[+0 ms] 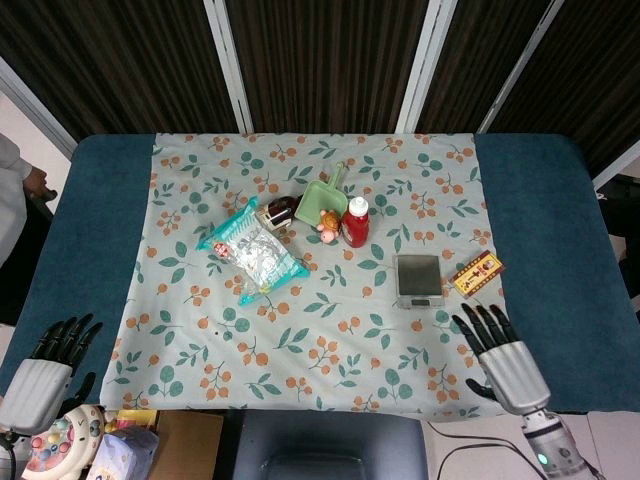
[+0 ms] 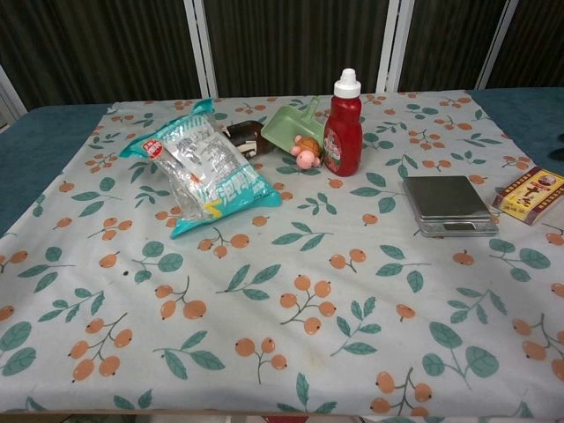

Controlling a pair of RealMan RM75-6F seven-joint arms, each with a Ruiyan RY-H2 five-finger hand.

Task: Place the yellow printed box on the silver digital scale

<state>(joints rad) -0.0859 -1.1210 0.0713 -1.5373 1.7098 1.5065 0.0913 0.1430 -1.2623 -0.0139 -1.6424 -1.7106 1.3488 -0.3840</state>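
Observation:
The yellow printed box lies flat on the floral cloth at the right, just right of the silver digital scale; in the chest view the box sits at the right edge beside the scale. The scale's pan is bare. My right hand is open, fingers spread, near the table's front edge, below and slightly right of the scale. My left hand is open at the front left corner, off the cloth. Only my right hand's fingertips show in the chest view, at the right edge.
A teal snack bag, a red ketchup bottle, a green scoop, a small pink toy and a dark object cluster mid-cloth. Toys and boxes sit below the front left edge.

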